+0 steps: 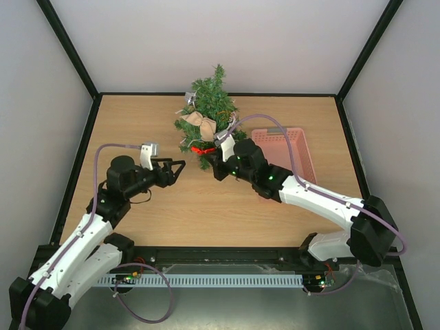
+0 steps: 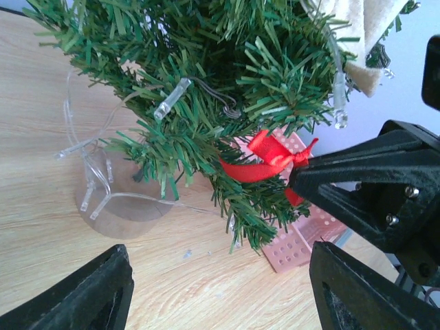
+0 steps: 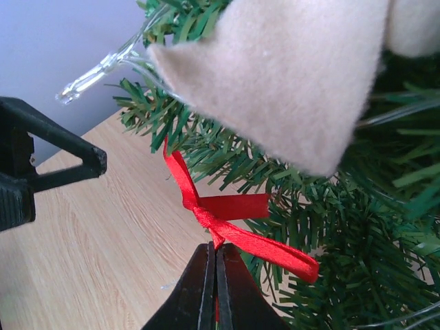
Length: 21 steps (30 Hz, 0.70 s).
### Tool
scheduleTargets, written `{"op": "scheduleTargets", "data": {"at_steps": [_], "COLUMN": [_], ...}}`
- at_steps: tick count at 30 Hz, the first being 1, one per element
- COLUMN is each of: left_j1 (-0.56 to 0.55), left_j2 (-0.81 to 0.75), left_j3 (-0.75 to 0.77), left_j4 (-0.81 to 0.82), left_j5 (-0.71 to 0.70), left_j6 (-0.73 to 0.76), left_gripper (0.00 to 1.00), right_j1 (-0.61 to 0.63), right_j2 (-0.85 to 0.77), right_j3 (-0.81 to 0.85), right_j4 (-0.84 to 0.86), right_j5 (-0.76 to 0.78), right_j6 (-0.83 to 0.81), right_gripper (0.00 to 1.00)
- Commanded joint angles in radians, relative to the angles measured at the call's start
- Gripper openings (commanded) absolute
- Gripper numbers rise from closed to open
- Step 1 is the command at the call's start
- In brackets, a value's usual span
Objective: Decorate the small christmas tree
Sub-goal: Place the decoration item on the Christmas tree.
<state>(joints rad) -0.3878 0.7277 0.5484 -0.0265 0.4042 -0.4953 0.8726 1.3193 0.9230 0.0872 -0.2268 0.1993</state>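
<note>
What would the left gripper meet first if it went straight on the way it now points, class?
Most likely the low branches of the small tree, just by the red bow that the right gripper pinches. Depth is hard to judge, so the bow itself could come first.

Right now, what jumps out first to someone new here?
A red ribbon bow hangs at the lower near edge of the small christmas tree, pinched in the shut right tool. The left tool hangs open just left of the tree, and a pink basket sits to its right.
</note>
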Motion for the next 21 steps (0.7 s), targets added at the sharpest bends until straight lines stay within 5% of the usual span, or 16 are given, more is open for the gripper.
{"op": "scheduleTargets", "data": {"at_steps": [1,21], "left_j1": [-0.002,-0.001], "left_j2": [0.022,0.014], "left_j3": [-0.043,-0.047], "left_j4": [0.101,0.092], "left_j5": [0.060,0.046], "left_j6": [-0.052,-0.061], "left_gripper": [0.72,0.73], "right_j1": [0.004,0.011], "right_j2": [0.016,0.005], "right_j3": [-0.002,0.022], "right_j4": [0.098,0.038], "right_j5": [0.041,0.005], "right_j6": [0.024,0.044], "right_gripper": [0.02,0.02]}}
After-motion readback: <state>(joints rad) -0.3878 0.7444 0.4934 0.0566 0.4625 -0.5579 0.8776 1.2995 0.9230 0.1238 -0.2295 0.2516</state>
